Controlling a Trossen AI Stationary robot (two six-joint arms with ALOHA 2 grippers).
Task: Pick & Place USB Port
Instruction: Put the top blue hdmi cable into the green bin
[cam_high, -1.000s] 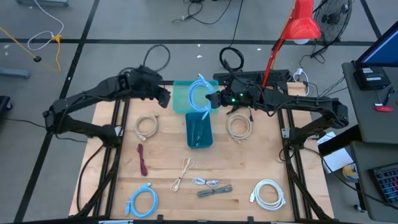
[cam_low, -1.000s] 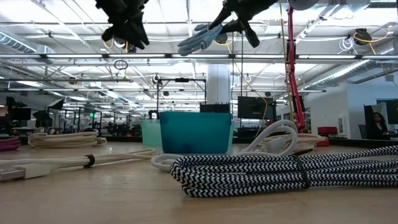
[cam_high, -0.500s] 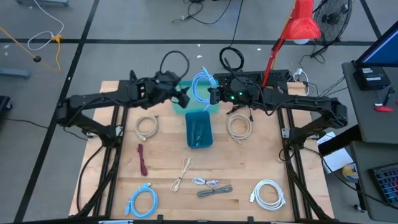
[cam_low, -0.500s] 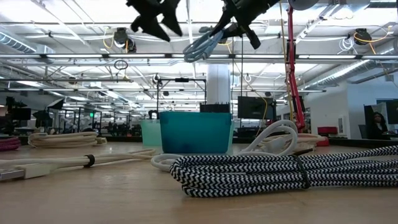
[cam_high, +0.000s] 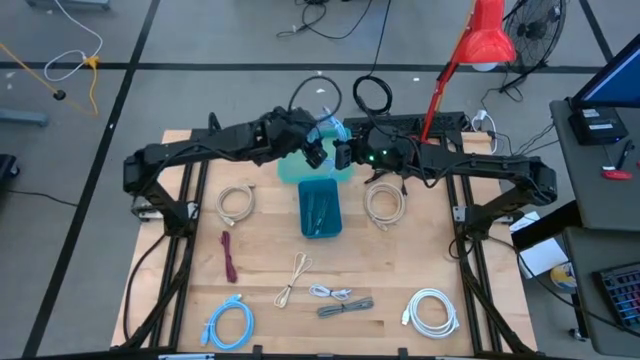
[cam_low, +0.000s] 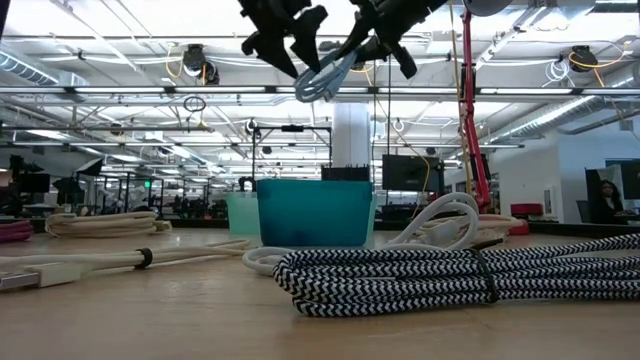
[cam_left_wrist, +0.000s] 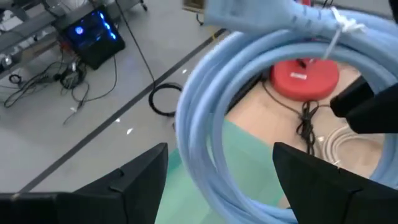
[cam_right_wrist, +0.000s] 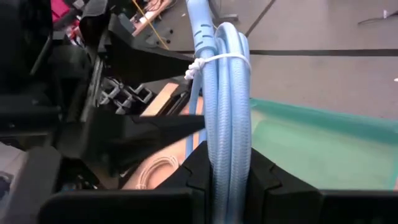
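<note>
High view: both arms are meeting above the far middle of the table (cam_high: 450, 280), over the pale green bin (cam_high: 292, 168) that is standing behind the blue bin (cam_high: 320, 208).
Task's thing: the light blue coiled cable (cam_high: 327, 133) is hanging in the air between the two grippers, above the green bin; a white tie is binding its loops.
Right gripper (cam_right_wrist: 227, 165): its fingers are clamped on the cable's bundled strands, holding the coil upright.
Left gripper (cam_left_wrist: 214, 174): its fingers are standing wide apart, with the coil's loop lying between and just ahead of them, not yet pinched as far as the wrist view shows.
Step in hand: this is looking like a hand-over of the cable in mid-air, or a steadying of it before it goes into a bin; which bin I cannot tell.
Next move: the left fingers would be needing to close on the loop clear of the right fingers before the right lets go.
Change from earlier: a second ago the left gripper was hanging well to the left of the bins; it has been sweeping rightward and is now just beside the coil, while the right gripper has barely shifted.
Rest of table: other coiled cables are lying untouched nearer the front.
</note>
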